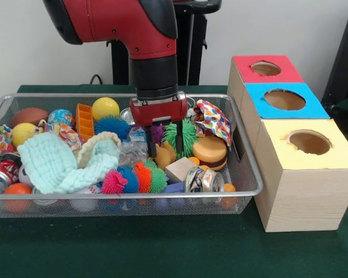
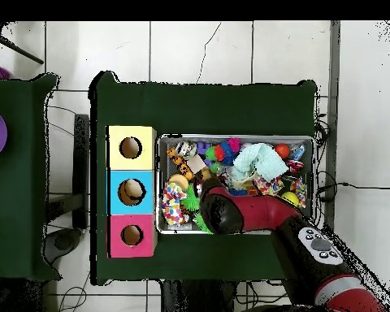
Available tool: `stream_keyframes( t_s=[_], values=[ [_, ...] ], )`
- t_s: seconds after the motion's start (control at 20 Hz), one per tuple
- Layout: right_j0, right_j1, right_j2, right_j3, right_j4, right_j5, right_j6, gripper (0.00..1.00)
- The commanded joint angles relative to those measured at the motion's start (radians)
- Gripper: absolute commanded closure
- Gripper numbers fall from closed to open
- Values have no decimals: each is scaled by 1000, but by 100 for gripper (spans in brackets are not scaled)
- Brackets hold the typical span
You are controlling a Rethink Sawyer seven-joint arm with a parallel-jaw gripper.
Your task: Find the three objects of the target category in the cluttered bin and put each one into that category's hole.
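Note:
The silver wire-mesh bin [image 1: 127,97] sits left of three wooden boxes, each with a round hole on top: red [image 1: 265,68], blue [image 1: 284,99] and yellow [image 1: 309,142]. My gripper [image 1: 165,142] hangs down at a slight tilt into the right middle of the bin. It is open, with the fingers [image 1: 152,143] apart among the toys, beside a green spiky ball [image 1: 187,134] and above an orange toy [image 1: 165,155]. Nothing is held between them. In the overhead view the arm [image 2: 231,210] hides the gripper. The bin [image 2: 235,137] lies right of the boxes [image 2: 131,191].
The bin also holds a mint cloth [image 1: 64,165], a yellow ball [image 1: 105,107], a blue spiky ball [image 1: 111,125], a burger toy [image 1: 209,152], a wooden block [image 1: 180,169], a crumpled wrapper [image 1: 213,120] and cans [image 1: 203,179]. Something tan shows in the blue box's hole [image 2: 133,192].

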State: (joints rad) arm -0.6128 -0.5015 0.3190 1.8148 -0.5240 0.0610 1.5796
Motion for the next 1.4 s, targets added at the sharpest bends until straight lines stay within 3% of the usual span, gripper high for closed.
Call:
stream_keyframes(
  t_s=[0.05, 0.15, 0.35, 0.4, 0.65, 1.4],
  values=[
    [-36, -40, -14, -52, -12, 77, 56, 0],
    [-25, -33, -25, -58, -6, 96, 57, 0],
    [14, -4, -68, -67, -42, -7, 85, 0],
    [36, -4, -96, -69, -36, -31, 103, 100],
    [96, -9, -167, -66, -23, -103, 142, 100],
    [69, 8, -115, -59, 7, -44, 110, 100]
  ],
)
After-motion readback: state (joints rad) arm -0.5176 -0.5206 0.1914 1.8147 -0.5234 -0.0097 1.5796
